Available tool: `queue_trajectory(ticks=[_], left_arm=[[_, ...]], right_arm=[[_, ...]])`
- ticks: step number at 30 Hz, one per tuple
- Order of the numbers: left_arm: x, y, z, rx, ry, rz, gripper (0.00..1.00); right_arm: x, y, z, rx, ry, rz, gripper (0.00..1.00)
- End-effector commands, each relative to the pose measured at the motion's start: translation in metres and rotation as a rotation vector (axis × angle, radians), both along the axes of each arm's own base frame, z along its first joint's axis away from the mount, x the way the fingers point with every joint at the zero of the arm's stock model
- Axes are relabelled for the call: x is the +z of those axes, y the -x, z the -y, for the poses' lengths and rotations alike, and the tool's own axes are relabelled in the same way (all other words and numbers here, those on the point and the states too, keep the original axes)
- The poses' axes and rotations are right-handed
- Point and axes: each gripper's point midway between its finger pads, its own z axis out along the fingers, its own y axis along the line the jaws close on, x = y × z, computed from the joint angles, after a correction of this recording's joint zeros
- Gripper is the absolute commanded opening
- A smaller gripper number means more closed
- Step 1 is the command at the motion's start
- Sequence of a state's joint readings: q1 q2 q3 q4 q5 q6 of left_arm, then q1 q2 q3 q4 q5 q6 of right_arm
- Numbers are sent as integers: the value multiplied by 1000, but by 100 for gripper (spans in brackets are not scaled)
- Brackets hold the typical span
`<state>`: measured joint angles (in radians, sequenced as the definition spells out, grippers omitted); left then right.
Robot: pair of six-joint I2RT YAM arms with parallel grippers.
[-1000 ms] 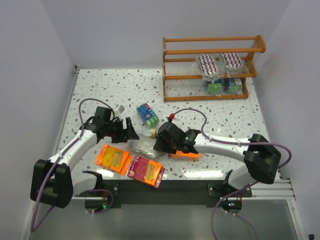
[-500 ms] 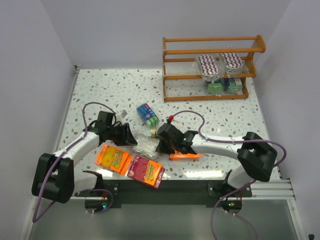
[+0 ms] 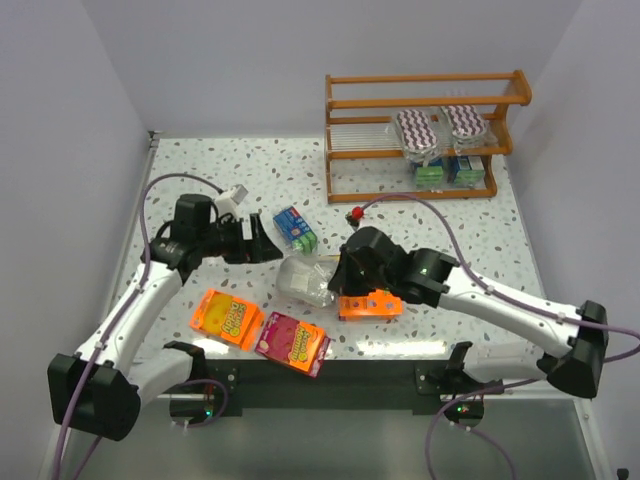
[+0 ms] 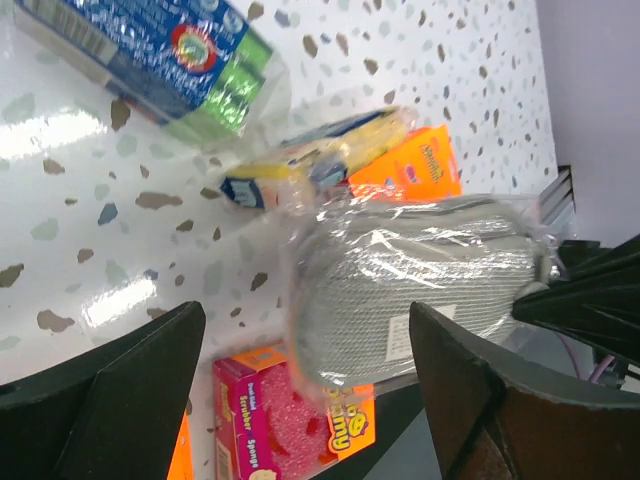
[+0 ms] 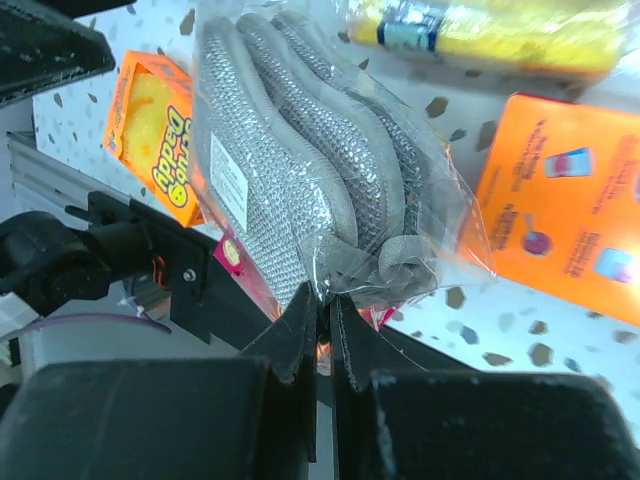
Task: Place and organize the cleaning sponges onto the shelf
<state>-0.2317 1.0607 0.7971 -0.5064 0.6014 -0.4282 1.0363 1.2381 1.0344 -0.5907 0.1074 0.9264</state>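
Right wrist: orange box beside pack

Speckled table carries shelf and perhaps five sponge packs.

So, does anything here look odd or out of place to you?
One thing: the pack of grey scrubbing pads is held by the right gripper only by the edge of its clear wrap, so it hangs tilted. The other packs, like the pink pack, lie at mixed angles on the table. Nothing looks torn or spilled.
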Motion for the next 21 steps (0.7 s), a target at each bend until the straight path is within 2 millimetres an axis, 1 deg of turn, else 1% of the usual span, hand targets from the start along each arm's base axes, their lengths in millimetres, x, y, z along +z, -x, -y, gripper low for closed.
queue_trajectory(ticks=[1, 2, 3, 4, 5, 6, 7, 8, 9, 10, 11, 14, 15, 16, 17, 18, 19, 20, 21], left_arm=[[43, -7, 2, 9, 19, 75, 89], [50, -9, 2, 14, 20, 90, 91], [57, -12, 1, 27, 17, 106, 92], [71, -17, 1, 33, 21, 130, 93], [76, -19, 1, 36, 22, 140, 94], [89, -22, 2, 39, 30, 169, 94], [93, -24, 2, 41, 32, 176, 94], [95, -26, 3, 41, 32, 176, 94], [99, -29, 3, 43, 32, 185, 94], [99, -30, 3, 44, 32, 187, 94], [98, -32, 3, 48, 29, 180, 94], [97, -32, 3, 55, 32, 175, 95], [95, -30, 3, 57, 36, 170, 95], [95, -30, 3, 63, 41, 170, 95], [98, -28, 2, 64, 46, 180, 95], [97, -27, 2, 64, 48, 180, 95], [97, -26, 2, 68, 51, 177, 95], [98, -25, 2, 70, 52, 181, 95], [98, -23, 1, 74, 52, 178, 95]], right_arm=[[49, -6, 50, -23, 117, 155, 0], [66, -11, 68, -46, 169, 213, 0], [78, -13, 77, -58, 188, 243, 0], [81, -11, 93, -58, 252, 249, 0], [104, -16, 100, -59, 267, 300, 0], [111, -22, 113, -86, 329, 333, 0], [115, -26, 123, -99, 397, 348, 0], [115, -26, 137, -92, 508, 333, 0], [117, -34, 149, -121, 603, 364, 0], [117, -37, 157, -126, 675, 371, 0], [111, -39, 166, -115, 794, 349, 0], [116, -54, 187, -139, 1029, 394, 0], [112, -63, 185, -120, 1111, 402, 0], [116, -73, 190, -137, 1188, 439, 0], [116, -79, 191, -138, 1234, 446, 0], [107, -87, 185, -118, 1292, 432, 0], [105, -94, 184, -111, 1325, 429, 0], [111, -103, 186, -124, 1380, 452, 0], [104, -112, 181, -101, 1451, 457, 0]])
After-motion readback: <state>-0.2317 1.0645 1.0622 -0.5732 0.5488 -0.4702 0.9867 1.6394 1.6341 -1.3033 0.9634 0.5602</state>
